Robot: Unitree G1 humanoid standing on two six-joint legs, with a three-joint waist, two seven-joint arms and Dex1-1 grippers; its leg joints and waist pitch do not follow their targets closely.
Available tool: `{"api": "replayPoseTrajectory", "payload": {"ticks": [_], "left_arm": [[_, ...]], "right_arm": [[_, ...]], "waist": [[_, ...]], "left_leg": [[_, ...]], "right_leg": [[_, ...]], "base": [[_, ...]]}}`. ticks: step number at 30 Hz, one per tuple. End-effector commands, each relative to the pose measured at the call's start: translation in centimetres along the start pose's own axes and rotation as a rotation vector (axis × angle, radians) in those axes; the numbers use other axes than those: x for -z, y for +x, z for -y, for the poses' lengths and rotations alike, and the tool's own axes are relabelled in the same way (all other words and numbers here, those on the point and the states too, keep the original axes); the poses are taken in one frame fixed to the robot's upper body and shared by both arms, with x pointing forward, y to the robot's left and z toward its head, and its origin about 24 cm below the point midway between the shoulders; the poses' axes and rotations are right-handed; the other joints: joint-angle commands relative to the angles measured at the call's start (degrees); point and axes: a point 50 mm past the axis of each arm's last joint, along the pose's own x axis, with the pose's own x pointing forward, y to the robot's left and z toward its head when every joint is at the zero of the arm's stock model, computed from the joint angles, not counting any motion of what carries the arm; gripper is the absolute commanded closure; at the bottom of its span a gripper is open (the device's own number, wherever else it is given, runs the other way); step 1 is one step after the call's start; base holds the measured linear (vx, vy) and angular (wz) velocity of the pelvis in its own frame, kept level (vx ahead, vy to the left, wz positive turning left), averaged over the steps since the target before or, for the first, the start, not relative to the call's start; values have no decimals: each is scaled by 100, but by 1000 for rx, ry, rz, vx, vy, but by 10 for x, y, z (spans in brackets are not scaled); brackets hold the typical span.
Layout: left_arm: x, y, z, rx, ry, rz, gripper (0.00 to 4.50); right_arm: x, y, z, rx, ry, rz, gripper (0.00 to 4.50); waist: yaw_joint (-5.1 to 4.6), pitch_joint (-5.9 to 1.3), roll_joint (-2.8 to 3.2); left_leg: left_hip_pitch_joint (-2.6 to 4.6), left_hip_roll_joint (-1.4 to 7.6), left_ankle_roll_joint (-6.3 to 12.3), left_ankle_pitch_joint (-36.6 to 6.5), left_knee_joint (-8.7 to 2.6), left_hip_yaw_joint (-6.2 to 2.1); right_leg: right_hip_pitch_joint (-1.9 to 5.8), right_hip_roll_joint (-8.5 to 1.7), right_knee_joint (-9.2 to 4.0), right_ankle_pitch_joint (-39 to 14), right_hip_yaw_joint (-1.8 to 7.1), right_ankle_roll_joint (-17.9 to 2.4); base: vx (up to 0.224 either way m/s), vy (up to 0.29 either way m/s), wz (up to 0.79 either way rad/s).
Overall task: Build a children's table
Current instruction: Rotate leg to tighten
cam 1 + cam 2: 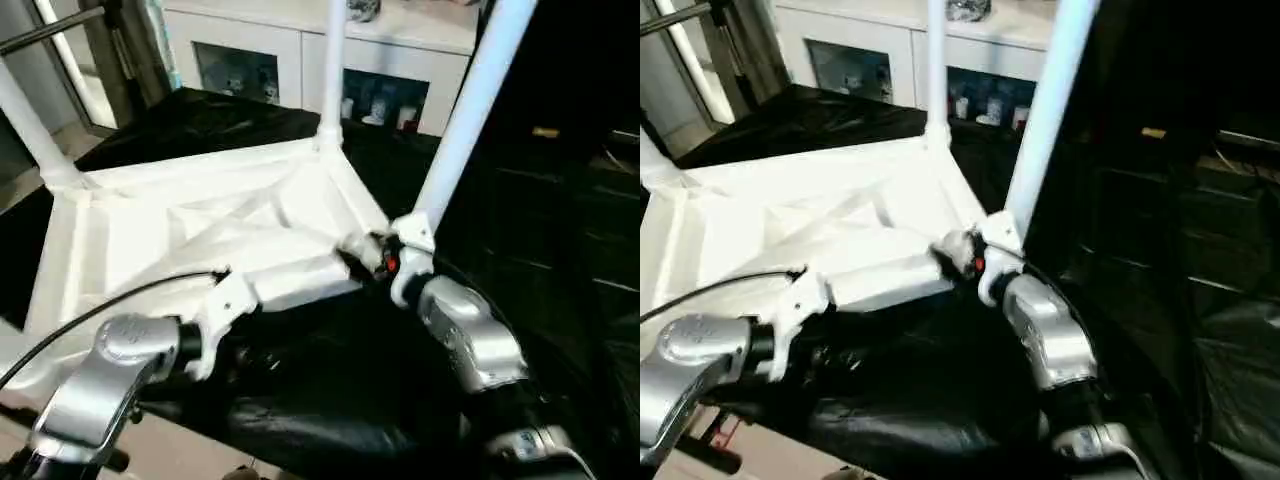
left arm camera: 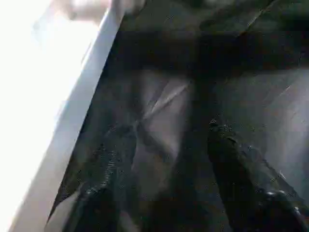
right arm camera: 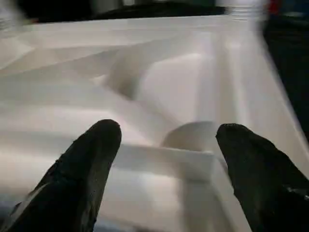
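The children's table (image 1: 200, 230) lies upside down on black cloth, its ribbed white underside facing up. Three white legs stand in corner sockets: far left (image 1: 30, 125), back (image 1: 333, 70) and near right (image 1: 470, 110). My right gripper (image 3: 169, 130) is open and hovers over the underside next to the near-right leg's base (image 1: 415, 230), with only the ribbed surface between its fingers (image 3: 91, 164). My left gripper (image 2: 166, 140) is open below the table's near edge (image 2: 72, 130). Only black cloth lies between its fingers (image 2: 241, 174).
Black cloth (image 1: 330, 400) covers the work surface and drapes over its front. A white glass-door cabinet (image 1: 300, 60) stands behind. Dark shelving (image 1: 580, 200) is on the right. A black cable (image 1: 100, 310) runs along my left forearm. Metal stand bars (image 1: 50, 30) rise at the back left.
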Motion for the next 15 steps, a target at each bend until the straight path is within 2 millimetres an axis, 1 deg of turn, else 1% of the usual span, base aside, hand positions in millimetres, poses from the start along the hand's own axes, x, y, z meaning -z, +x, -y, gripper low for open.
{"api": "replayPoseTrajectory", "payload": {"ticks": [1,2,3,5,6,7,8,9,11,13,14,15], "left_arm": [[2,-7,-1,-44,11,-26,142],[9,-11,1,-50,-5,-46,136],[14,-15,2,-53,-11,-62,130],[16,-16,2,-61,-11,-75,107],[18,-17,2,-72,-12,-84,97],[21,-19,0,-98,-9,-95,91],[21,-20,0,-106,-8,-98,91],[21,-20,0,-111,-7,-100,75],[20,-22,-3,-137,3,-93,54],[18,-22,-5,-150,12,-87,45],[18,-22,-5,-150,12,-87,36],[17,-22,-6,-158,20,-86,25]], "right_arm": [[0,-3,17,131,71,15,81],[0,-3,23,193,122,29,81],[1,-3,27,232,142,35,81],[0,-3,30,259,139,42,81],[0,-4,32,282,137,48,81],[-1,-5,39,334,153,62,81],[-2,-5,42,355,157,67,81],[-2,-6,44,367,160,71,81],[-6,-7,54,424,159,89,81],[-10,-9,61,449,157,104,81],[-10,-9,61,449,157,104,81],[-13,-10,67,469,154,117,81]], "waist": [[-13,-329,73],[-6,-333,76],[0,-338,78],[5,-337,88],[19,-333,83],[35,-335,87],[31,-332,87],[35,-330,83],[48,-331,86],[55,-339,86],[63,-337,86],[73,-345,106]], "left_leg": [[82,215,-112,-919,-456,-50],[82,215,-121,-882,-457,-51],[85,210,-130,-850,-455,-51],[93,205,-131,-892,-453,-45],[82,201,-146,-893,-452,-42],[90,200,-155,-951,-454,-40],[88,204,-170,-990,-460,-42],[98,198,-189,-1062,-461,-40],[100,197,-207,-1112,-459,-37],[101,193,-205,-1100,-447,-33],[101,191,-198,-1079,-445,-32],[97,190,-196,-1022,-437,-35]], "right_leg": [[226,-267,-380,-369,193,-1188],[226,-272,-371,-291,193,-1186],[218,-250,-355,-116,180,-1159],[214,-243,-356,-100,179,-1151],[217,-249,-356,-91,181,-1138],[217,-251,-361,-151,183,-1110],[212,-258,-363,-200,184,-1108],[208,-254,-370,-289,186,-1096],[201,-257,-371,-346,187,-1078],[203,-252,-365,-289,188,-1076],[203,-247,-364,-262,189,-1072],[208,-247,-348,-176,186,-1063]], "base": [[0,0,0],[0,0,0],[0,0,0],[0,0,0],[0,0,0],[0,0,0],[0,0,0],[0,0,0],[0,0,0],[0,0,0],[0,0,0],[0,0,0]]}}
